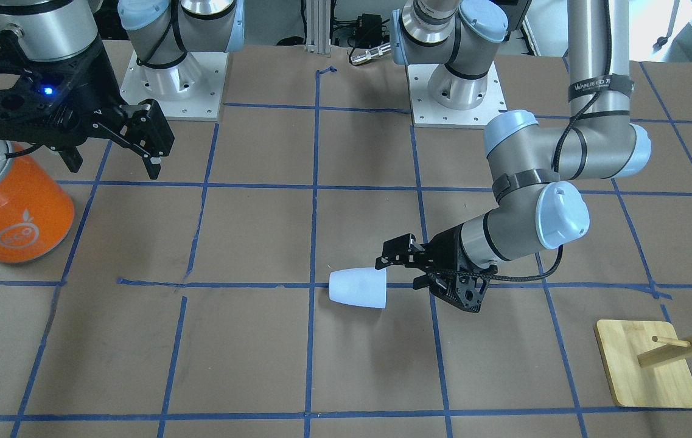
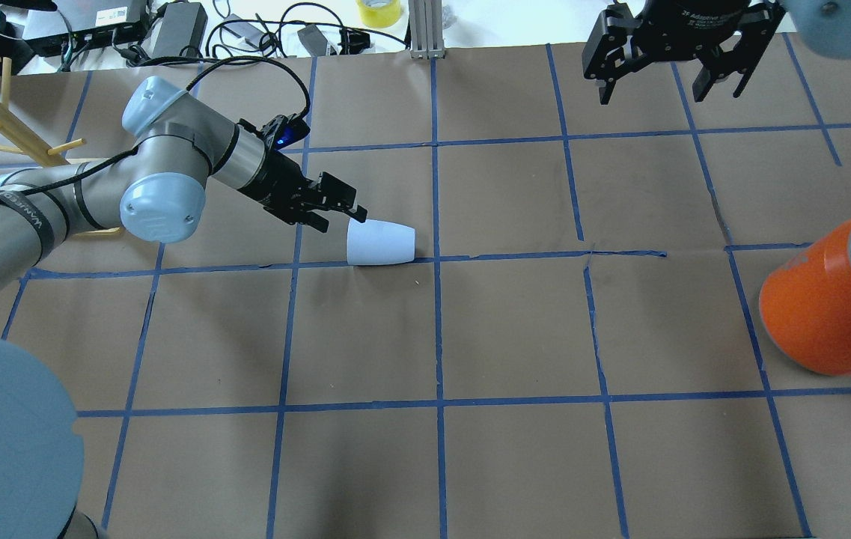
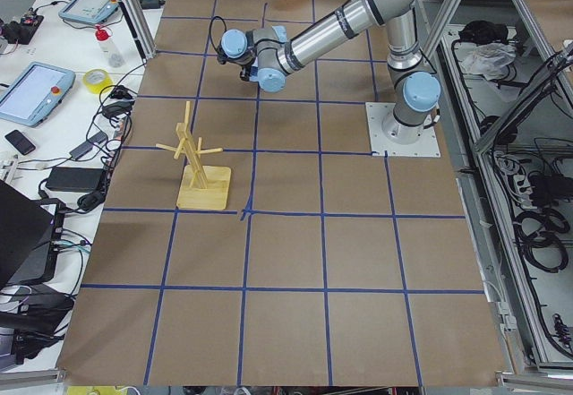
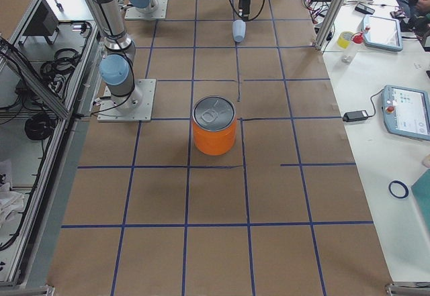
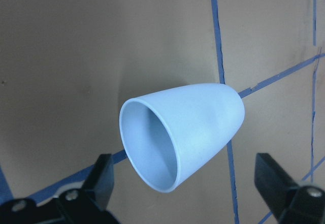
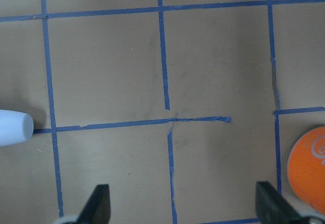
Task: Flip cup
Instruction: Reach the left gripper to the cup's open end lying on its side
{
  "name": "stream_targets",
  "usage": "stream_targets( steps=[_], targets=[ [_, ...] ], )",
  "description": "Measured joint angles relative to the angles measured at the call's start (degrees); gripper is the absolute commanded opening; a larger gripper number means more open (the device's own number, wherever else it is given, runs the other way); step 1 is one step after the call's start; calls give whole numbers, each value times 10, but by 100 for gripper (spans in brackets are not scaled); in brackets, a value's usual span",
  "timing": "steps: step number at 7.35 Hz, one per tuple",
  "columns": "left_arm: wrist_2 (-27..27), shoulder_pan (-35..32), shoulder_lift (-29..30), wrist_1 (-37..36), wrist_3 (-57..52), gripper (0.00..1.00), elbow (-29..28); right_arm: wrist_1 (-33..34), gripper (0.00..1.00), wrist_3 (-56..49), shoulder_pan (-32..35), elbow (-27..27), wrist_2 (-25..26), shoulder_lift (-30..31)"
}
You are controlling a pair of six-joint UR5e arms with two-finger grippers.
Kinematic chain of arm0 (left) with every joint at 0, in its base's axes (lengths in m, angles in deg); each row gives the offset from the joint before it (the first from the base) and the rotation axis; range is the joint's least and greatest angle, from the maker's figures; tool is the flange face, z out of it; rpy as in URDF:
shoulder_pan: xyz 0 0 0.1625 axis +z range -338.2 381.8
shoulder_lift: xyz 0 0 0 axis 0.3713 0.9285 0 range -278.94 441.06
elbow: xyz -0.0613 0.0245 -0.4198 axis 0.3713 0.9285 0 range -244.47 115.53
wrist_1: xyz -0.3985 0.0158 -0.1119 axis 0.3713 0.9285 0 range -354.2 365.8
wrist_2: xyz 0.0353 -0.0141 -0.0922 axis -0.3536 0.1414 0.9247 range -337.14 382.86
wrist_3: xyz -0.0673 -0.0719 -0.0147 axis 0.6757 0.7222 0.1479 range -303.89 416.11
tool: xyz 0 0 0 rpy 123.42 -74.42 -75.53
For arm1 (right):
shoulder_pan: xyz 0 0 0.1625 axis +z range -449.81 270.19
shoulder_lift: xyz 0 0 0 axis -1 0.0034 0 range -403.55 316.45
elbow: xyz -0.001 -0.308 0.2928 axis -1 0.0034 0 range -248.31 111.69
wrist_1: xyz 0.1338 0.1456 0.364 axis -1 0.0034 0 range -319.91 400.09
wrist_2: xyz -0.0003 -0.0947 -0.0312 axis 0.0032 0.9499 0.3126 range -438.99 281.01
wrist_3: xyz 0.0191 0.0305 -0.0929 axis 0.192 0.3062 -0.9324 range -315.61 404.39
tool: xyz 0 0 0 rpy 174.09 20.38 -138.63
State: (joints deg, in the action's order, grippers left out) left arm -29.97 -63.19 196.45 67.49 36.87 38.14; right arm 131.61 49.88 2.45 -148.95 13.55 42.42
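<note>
The cup (image 1: 358, 288) lies on its side just ahead of the spread-open left gripper (image 1: 397, 274), rim facing it, base pointing away. The right gripper (image 1: 114, 165), also open, hangs well apart.

Taped brown surface (image 2: 515, 329).
Cup (image 2: 380, 243) lying sideways near centre overhead; orange can (image 2: 822, 307) at 3 o'clock; wooden rack (image 2: 13, 127) at 10 o'clock.

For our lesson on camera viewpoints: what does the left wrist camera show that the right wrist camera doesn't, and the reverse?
Only the left wrist view shows the cup lying on its side with its open mouth and bluish inside facing the camera. Only the right wrist view shows the orange can, at its right edge, and just the cup's closed end. Both show the cup on the blue-taped brown table.
</note>
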Motion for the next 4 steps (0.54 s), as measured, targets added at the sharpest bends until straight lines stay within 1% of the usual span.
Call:
stream_targets(
  steps=[2,3,4],
  targets=[
    [14,-2,10,-3,1,97,14,-8,100,0,0,-3,-2,10],
    [22,-2,12,-4,2,94,17,-18,100,-5,0,-3,-3,13],
    [45,-3,14,-6,2,90,18,-23,100,-12,0,-3,-3,16]
  ],
)
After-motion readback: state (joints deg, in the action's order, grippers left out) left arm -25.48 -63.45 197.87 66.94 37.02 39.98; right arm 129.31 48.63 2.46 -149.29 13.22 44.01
